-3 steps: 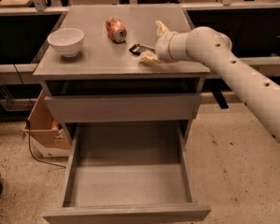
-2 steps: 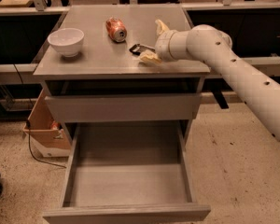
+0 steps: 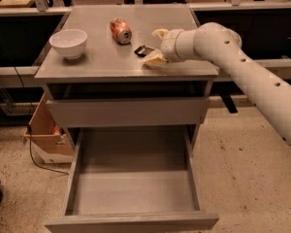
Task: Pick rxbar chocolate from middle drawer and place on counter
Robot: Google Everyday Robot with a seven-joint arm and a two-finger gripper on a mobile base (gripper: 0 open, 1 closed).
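The rxbar chocolate (image 3: 144, 51), a small black bar, lies on the grey counter (image 3: 102, 59) toward its right front. My gripper (image 3: 153, 46) reaches in from the right just above the counter. Its two cream fingers are spread apart, and the bar lies at their tips, between them. The middle drawer (image 3: 136, 188) is pulled far out below, and its bare grey floor has nothing on it.
A crushed orange soda can (image 3: 120, 30) lies on the counter behind the bar, and a white bowl (image 3: 68, 42) stands at the counter's left. A shallower drawer front (image 3: 126, 111) is shut above the open drawer. A cardboard box (image 3: 43, 135) sits on the floor at the left.
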